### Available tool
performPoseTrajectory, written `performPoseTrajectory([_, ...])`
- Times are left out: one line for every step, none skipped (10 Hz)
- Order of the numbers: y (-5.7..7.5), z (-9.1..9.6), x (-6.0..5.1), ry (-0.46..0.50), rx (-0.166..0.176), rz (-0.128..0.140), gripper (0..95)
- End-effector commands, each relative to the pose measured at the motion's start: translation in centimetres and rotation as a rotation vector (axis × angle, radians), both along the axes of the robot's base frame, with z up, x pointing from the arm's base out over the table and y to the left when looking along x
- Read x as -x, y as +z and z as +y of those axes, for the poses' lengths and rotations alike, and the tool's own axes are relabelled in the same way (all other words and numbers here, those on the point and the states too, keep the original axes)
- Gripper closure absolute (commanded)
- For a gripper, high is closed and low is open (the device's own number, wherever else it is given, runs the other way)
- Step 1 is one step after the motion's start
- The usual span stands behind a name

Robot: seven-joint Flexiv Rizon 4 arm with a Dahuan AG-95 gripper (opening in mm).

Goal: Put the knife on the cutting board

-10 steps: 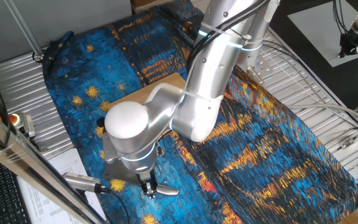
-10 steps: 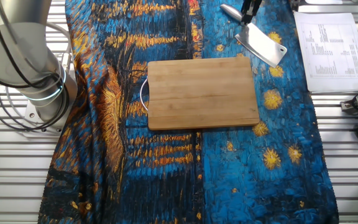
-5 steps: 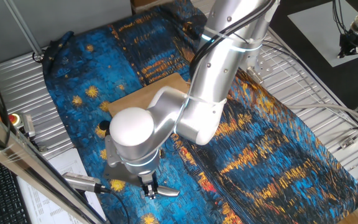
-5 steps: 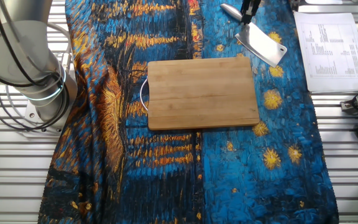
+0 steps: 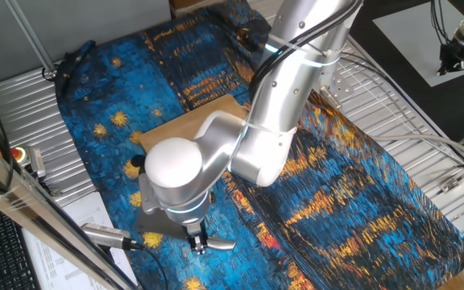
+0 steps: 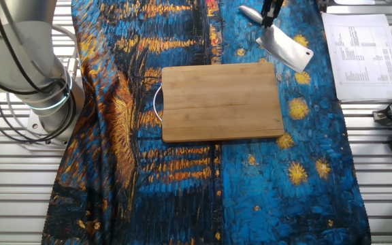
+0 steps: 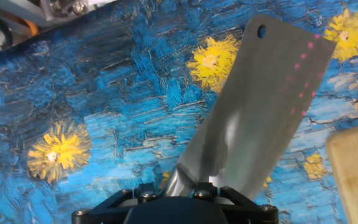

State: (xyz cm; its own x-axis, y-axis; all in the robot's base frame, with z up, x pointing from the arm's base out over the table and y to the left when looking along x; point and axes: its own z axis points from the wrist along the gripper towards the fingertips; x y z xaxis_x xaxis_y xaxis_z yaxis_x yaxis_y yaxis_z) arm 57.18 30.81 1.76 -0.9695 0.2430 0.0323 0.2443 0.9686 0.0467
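Bamboo cutting board (image 6: pixel 222 101) lies flat on the blue-and-gold cloth (image 6: pixel 182 177), bare. Right of its centre and just past its far right corner, the knife (image 6: pixel 283 49) sits with the gripper (image 6: pixel 269 16) clenched where blade meets handle. Hand view: blade runs out from the fingers, board corner at right edge. Step looks like holding the knife low. Next: raise clear, carry over the board, lower flat.

one knife (image 6: pixel 284 50), one cutting board (image 6: pixel 222 101), one claw (image 6: pixel 269 15)
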Motion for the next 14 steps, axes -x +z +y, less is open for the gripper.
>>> performPoseTrajectory([0.6,0.1,0.2,0.003,-0.003,0.046,76.0])
performPoseTrajectory([0.4,0.0,0.7,0.011,-0.008,0.05,76.0])
performPoseTrajectory([0.2,-0.1,1.4,0.019,-0.008,0.043,76.0])
performPoseTrajectory([0.2,-0.1,1.5,0.014,-0.007,0.033,76.0])
performPoseTrajectory([0.4,-0.1,1.4,0.01,-0.012,0.034,76.0])
performPoseTrajectory([0.6,-0.1,1.2,0.011,-0.017,0.033,57.0])
performPoseTrajectory([0.6,-0.1,1.2,0.012,-0.015,0.033,57.0])
performPoseTrajectory([0.4,-0.1,1.2,0.013,-0.015,0.031,57.0])
performPoseTrajectory([0.3,0.0,1.2,0.013,-0.014,0.031,57.0])
performPoseTrajectory([0.2,0.0,1.2,0.012,-0.015,0.033,57.0])
performPoseTrajectory([0.1,0.0,1.2,0.012,-0.015,0.033,57.0])
performPoseTrajectory([0.1,0.0,1.3,0.01,-0.014,0.035,76.0])
performPoseTrajectory([0.1,0.0,1.3,0.008,-0.013,0.036,76.0])
performPoseTrajectory([0.0,0.0,1.4,0.007,-0.013,0.036,76.0])
